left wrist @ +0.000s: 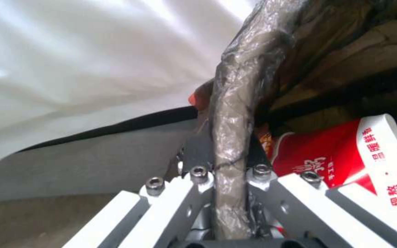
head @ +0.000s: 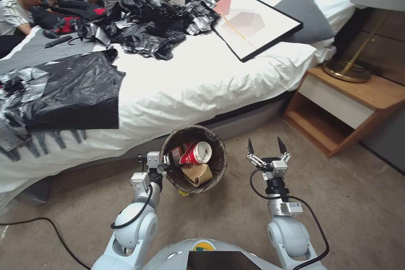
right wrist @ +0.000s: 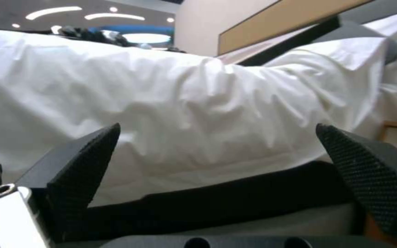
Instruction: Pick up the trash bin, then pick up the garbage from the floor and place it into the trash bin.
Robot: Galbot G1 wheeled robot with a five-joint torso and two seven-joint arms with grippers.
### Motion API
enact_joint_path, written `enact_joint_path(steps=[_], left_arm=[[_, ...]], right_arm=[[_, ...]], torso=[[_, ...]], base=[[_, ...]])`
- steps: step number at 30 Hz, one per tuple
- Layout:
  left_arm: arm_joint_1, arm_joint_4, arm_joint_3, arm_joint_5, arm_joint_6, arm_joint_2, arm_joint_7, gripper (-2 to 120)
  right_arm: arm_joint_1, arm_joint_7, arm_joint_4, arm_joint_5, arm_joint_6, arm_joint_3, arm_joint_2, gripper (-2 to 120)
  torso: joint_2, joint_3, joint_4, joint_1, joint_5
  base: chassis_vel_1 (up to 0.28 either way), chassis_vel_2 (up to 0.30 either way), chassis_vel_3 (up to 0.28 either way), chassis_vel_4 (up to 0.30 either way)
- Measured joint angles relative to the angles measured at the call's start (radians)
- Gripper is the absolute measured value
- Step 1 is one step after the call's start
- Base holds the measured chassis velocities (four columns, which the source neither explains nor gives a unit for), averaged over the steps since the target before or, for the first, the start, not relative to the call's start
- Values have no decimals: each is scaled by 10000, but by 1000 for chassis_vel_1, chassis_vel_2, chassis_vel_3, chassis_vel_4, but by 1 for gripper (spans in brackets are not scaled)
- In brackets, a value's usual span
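The trash bin hangs just above the floor beside the bed, its liner-wrapped rim pinched by the left gripper. Inside lie a red-and-white cup and a brown cardboard piece; the rest of its contents is hard to make out. A yellow scrap peeks from underneath, mostly hidden. The right gripper hovers alongside, spread wide, with bare carpet toward the nightstand.
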Motion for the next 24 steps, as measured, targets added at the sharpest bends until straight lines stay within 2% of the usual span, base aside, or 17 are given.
enact_joint_path(steps=[24], left_arm=[[-1,-37,-20,4,3,10,36,0]], right_arm=[[196,-14,-39,-28,-103,-71,48,100]], torso=[[0,0,-1,0,-1]], base=[[116,122,125,118]])
